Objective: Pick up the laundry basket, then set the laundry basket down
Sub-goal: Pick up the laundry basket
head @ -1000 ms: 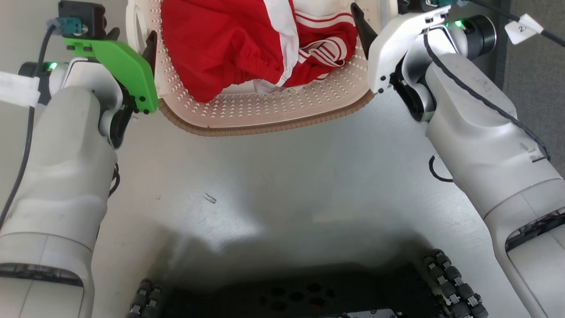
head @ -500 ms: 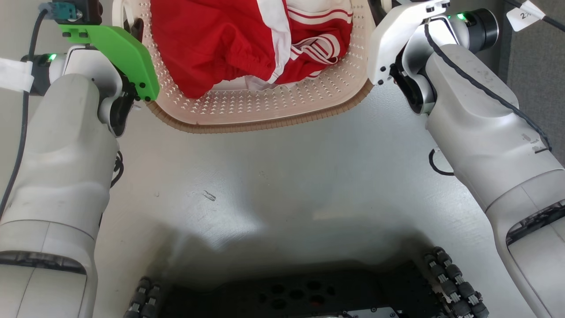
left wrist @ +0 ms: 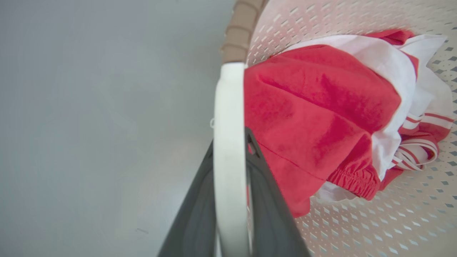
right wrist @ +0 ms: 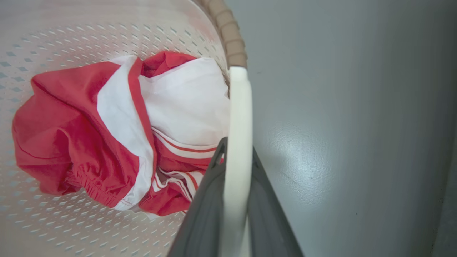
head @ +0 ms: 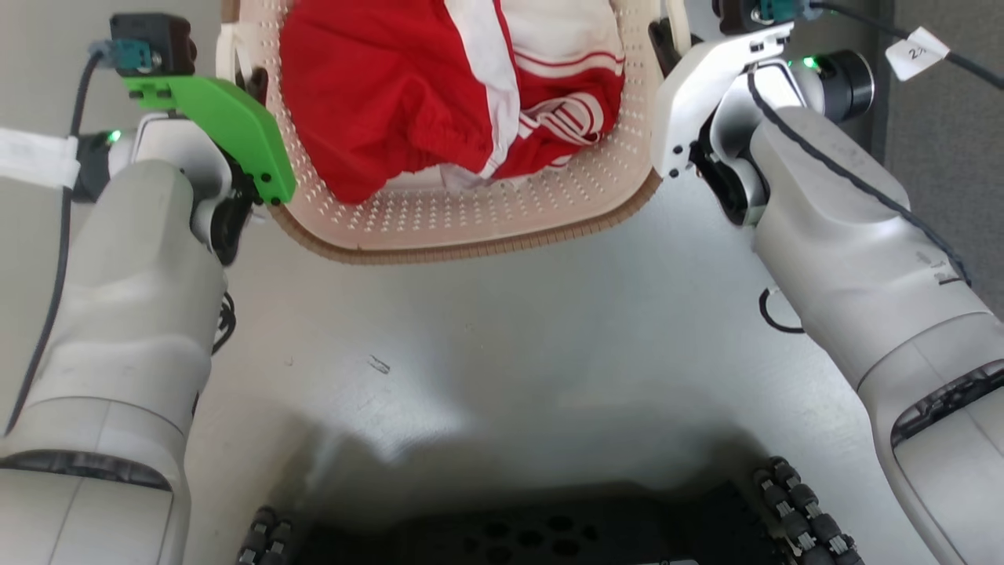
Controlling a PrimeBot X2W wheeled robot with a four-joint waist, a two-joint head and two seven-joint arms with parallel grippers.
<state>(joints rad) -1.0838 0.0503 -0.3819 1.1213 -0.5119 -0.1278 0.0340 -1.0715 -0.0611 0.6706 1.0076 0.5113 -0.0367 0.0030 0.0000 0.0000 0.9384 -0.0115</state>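
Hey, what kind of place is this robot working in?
Probably an indoor lab or test room rather than a home: a bare, scuffed grey floor, a paper tag on a cable by the arm, and a laundry basket holding a red-and-white garment.

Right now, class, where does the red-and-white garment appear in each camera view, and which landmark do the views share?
Head view: garment at top centre.
Left wrist view: garment right of centre.
Right wrist view: garment left of centre.
Shared landmark: the brown rim of the laundry basket.
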